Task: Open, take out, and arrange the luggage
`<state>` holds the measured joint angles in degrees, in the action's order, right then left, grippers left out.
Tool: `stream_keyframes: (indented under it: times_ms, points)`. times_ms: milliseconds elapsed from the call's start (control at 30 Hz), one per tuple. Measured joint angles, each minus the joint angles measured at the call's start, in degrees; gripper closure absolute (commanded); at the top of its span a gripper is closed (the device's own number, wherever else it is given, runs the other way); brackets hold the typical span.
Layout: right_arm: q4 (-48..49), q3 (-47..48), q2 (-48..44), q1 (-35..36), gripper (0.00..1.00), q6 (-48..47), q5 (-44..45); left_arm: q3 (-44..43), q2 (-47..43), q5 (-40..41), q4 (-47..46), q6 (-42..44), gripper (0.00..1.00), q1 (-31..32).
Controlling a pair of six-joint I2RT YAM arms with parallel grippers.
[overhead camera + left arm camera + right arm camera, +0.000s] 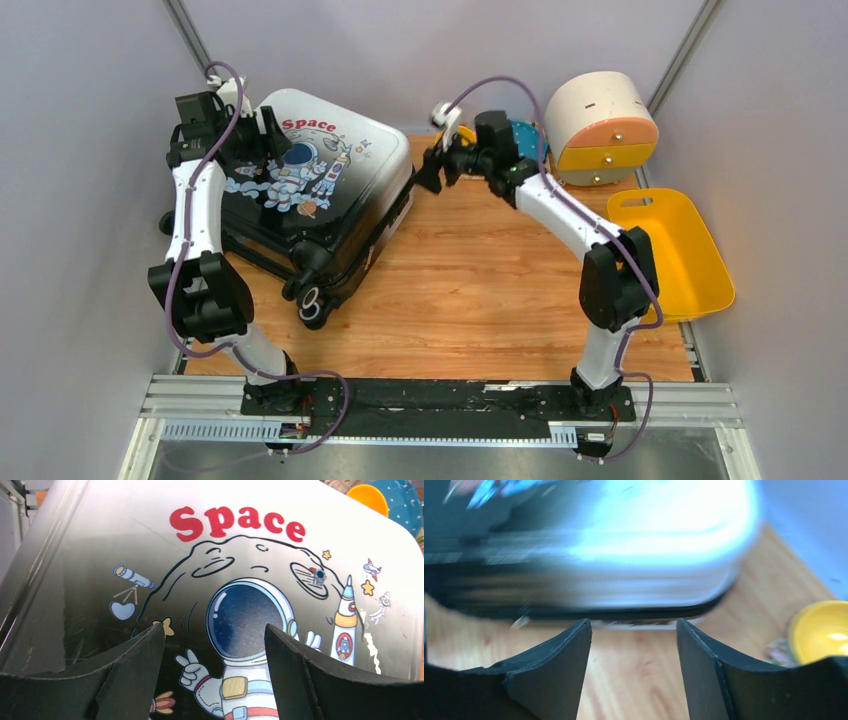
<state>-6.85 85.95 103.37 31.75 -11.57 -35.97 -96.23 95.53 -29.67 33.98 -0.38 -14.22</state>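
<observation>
Top external view: the luggage (310, 190) is lying flat and closed on the far left part of the wooden tabletop (480, 290), astronaut print facing up. Its black wheels (310, 300) are pointing toward the near edge and the red "Space" word toward the far wall, so its long axis is running near to far, turned slightly to the right. The left arm (190, 200) is reaching over the lid. The right arm (560, 210) is stretching in from the right, and its jaws are sitting just beside the far right corner of the case. A round drawer box (600, 125) and a yellow bin (665, 250) are standing close together on the right.

Left wrist view: the left jaws are spread wide over the astronaut's helmet, gripping nothing. Whether they are touching the lid is not clear.

Right wrist view: the picture is blurring. The right jaws are standing apart with nothing between them, only bare wood. The side wall of the case, with its dark seam (574, 612), is lying straight ahead of them, running across the view. A yellow round object (819, 630) is showing at the right.

Judging from this, the right arm is nearer the seam, so opening is likely falling to it
</observation>
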Motion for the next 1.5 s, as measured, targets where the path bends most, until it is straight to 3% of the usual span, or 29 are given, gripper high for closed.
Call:
stream_keyframes:
  times_ms: [133,300,633,867,1233,1367,1500]
  points:
    - [-1.36,14.40,6.91,-7.02,0.34,9.70,1.92,-0.07,0.94,1.07,-0.76,-0.74,0.18,0.00]
    - [-2.23,25.03,14.75,-9.62,0.34,18.69,3.34,-0.07,1.20,9.90,-5.73,-1.44,0.18,-0.48]
    - [-4.70,21.46,17.05,-10.01,0.30,22.29,4.15,-10.14,16.41,30.75,-19.15,-0.44,0.17,-2.64]
    - [-7.10,17.79,14.91,-10.82,0.28,22.01,5.92,-13.25,25.05,41.07,-32.11,6.03,0.17,-2.43]
    - [-8.11,15.13,9.81,-11.34,0.25,18.53,8.94,-18.16,35.74,39.06,-41.94,20.04,0.11,-1.11]
    - [-9.05,13.57,9.49,-11.72,0.24,16.17,9.33,-22.80,38.40,35.50,-40.96,21.97,0.11,-0.22]
    - [-10.69,11.63,9.35,-12.44,0.23,11.89,9.18,-20.76,37.40,28.46,-41.81,21.90,0.11,-0.35]
